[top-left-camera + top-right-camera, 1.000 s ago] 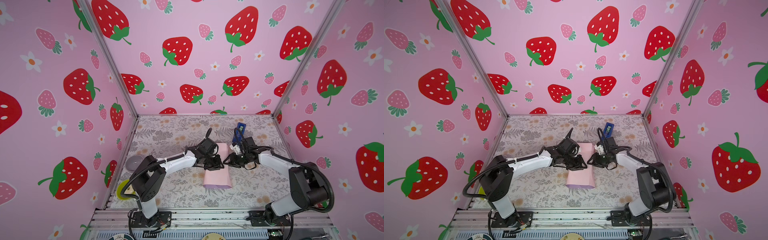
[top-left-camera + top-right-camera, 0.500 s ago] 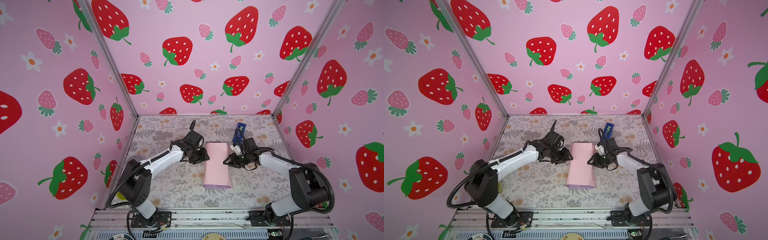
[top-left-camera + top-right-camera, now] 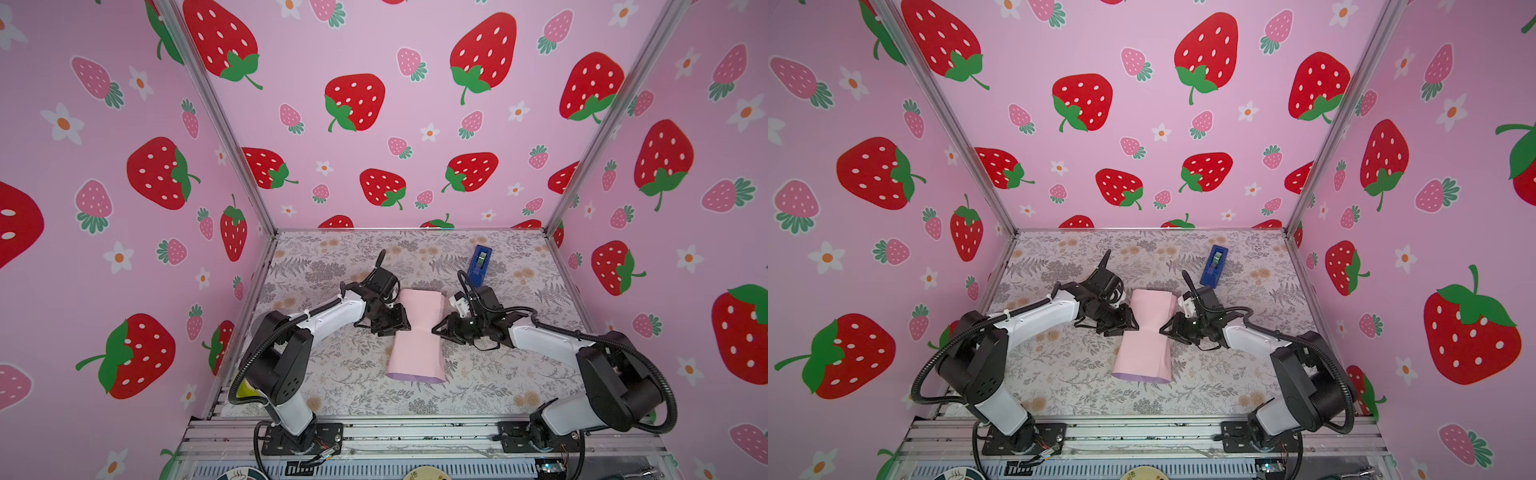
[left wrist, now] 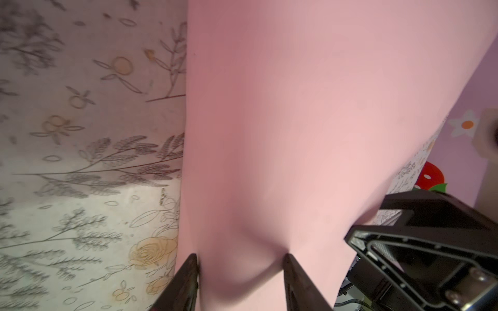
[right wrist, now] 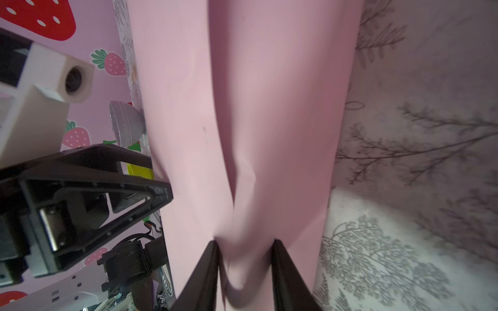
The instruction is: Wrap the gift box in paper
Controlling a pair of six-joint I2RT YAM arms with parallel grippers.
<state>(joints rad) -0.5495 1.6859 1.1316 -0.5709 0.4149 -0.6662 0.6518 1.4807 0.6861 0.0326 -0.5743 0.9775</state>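
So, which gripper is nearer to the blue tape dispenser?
Right. The right gripper sits at the paper's right edge, on the dispenser's side; the left gripper is across the paper, farther off.

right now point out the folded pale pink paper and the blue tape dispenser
folded pale pink paper (image 3: pixel 415 349): top view, on its upper face near the front
blue tape dispenser (image 3: pixel 479 262): top view, on its body's middle

Both arms have white link shells, black joint housings, ribbed black cable conduits and black bolted base plates.
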